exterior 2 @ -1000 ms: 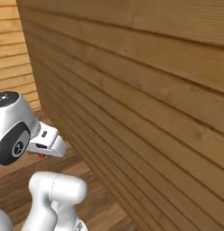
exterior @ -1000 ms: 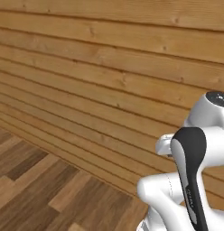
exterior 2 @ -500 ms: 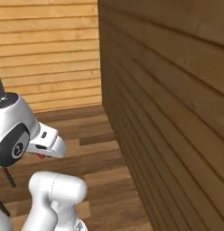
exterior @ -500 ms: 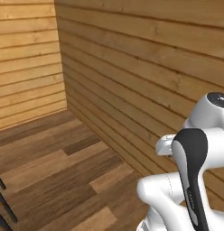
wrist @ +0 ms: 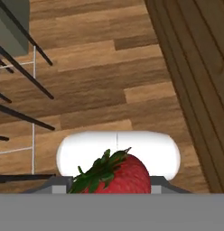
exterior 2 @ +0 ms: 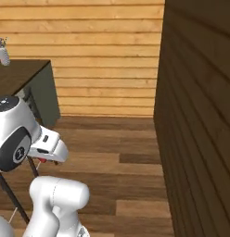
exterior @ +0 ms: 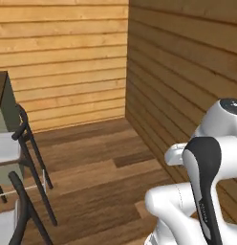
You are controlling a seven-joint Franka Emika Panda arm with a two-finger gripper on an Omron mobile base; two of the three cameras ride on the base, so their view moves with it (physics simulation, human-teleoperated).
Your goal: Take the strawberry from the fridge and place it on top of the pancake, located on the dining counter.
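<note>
The strawberry (wrist: 114, 173), red with green leaves, sits between my gripper's (wrist: 109, 182) fingers in the hand view, and the gripper is shut on it. In the right base view a speck of red strawberry (exterior 2: 41, 160) peeks out under the white hand, where the gripper (exterior 2: 43, 159) hangs above the wooden floor. The dining counter (exterior 2: 25, 73) has a dark brown top and grey-green base and stands at the left of the right base view. Its corner, the dining counter (exterior: 2, 98), also shows at the left edge of the left base view. The fridge and the pancake are out of view.
Black-framed chairs with white seats (exterior: 8, 148) stand beside the counter. A small pale bottle-like item (exterior 2: 3, 54) stands on the counter top. A wood-plank wall (exterior 2: 200, 115) runs close on the right and meets a lighter plank wall (exterior: 68, 62) ahead. Wooden floor (exterior: 96, 177) lies between.
The whole picture has swung: the base has turned, the plank wall has slid right, and the room corner, counter and chairs have come into view. The strawberry stays in the gripper.
</note>
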